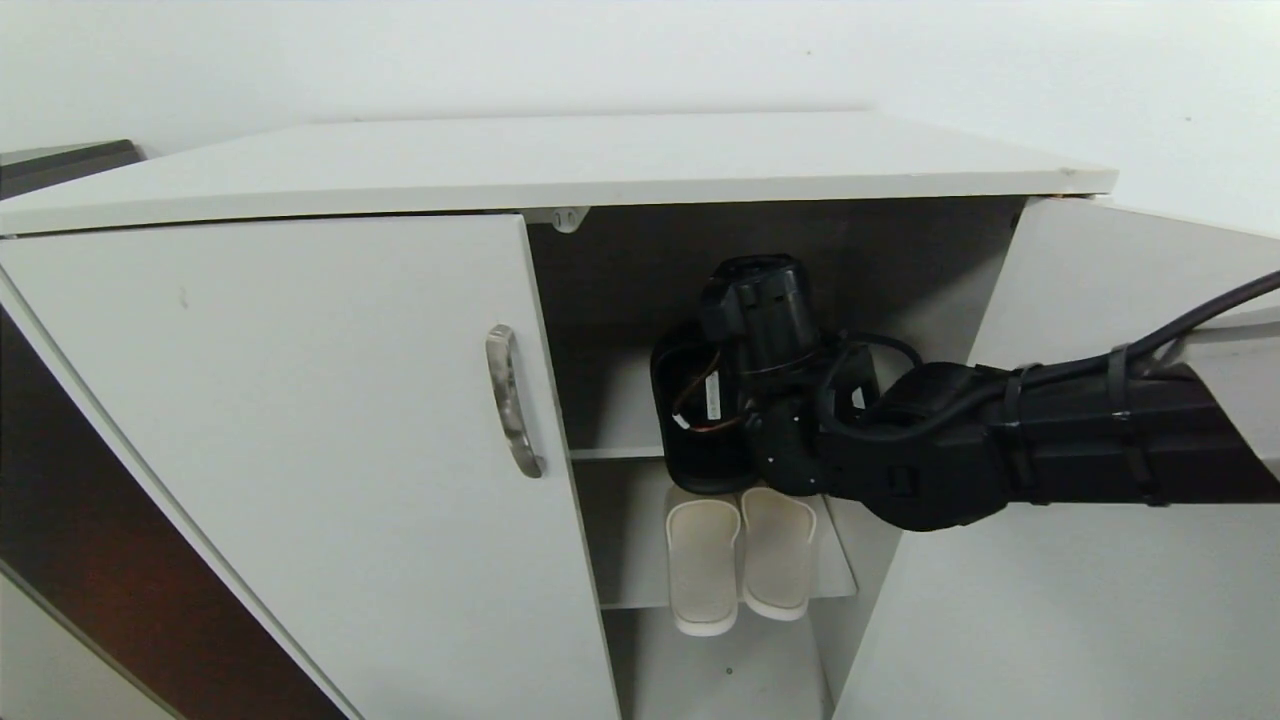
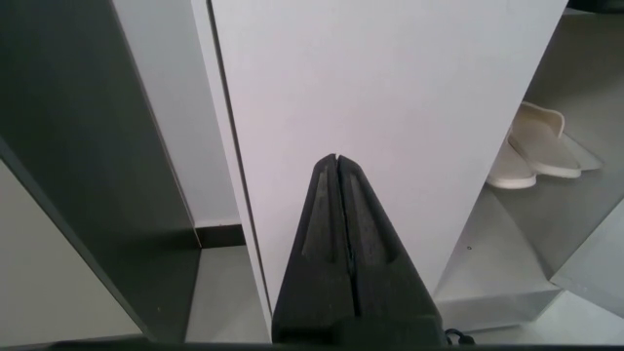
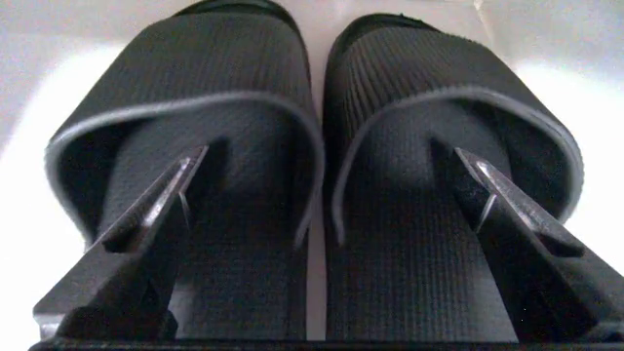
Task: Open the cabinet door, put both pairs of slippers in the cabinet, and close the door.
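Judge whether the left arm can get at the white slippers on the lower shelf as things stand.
Probably not directly: the left gripper faces the closed door, and the right arm reaches into the opening just above the white slippers.

This is a plain indoor corner, much like a home entrance, though more than that cannot be told. A low white laminate cabinet with a curved metal handle stands against a bare white wall. A pair of cream rubber slippers lies on its shelf — so it is a shoe cupboard.
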Motion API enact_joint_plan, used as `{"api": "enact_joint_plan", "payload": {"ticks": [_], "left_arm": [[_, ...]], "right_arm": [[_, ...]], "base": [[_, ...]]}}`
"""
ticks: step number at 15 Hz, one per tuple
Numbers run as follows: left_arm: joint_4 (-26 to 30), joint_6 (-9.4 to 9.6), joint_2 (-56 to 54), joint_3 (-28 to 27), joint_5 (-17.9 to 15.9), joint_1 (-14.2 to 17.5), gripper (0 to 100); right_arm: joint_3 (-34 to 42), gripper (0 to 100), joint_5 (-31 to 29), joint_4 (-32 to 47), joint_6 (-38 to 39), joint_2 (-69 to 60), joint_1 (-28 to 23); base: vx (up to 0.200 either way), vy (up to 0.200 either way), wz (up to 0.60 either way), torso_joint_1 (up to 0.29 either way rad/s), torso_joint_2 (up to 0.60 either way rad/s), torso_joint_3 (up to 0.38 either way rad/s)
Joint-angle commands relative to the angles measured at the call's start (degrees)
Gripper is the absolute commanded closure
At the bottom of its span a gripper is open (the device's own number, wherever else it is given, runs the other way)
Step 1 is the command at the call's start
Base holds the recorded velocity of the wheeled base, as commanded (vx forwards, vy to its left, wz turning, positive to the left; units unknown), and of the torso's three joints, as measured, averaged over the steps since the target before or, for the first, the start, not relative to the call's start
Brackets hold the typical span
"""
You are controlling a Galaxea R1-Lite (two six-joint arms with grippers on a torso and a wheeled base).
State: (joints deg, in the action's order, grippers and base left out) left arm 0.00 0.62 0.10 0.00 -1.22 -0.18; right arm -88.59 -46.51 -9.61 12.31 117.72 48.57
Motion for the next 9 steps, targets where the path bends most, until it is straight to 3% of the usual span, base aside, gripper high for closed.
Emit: {"api": "enact_joint_plan", "payload": {"ticks": [1,9], "left_arm": [[0.00,-0.01,-0.01,0.00,-0.01,0.01,100],[0.00,-0.01,-0.01,0.00,-0.01,0.01,100]], "right_arm": [[3.86,0,-0.07,-1.12,0.26,-3.91,2.06],[25.84,0,0.10,-10.17,-0.01,-19.55,9.88]], "base": [[0.000,0.000,0.00,0.000,0.00,0.000],[0.000,0.000,0.00,0.000,0.00,0.000]]}}
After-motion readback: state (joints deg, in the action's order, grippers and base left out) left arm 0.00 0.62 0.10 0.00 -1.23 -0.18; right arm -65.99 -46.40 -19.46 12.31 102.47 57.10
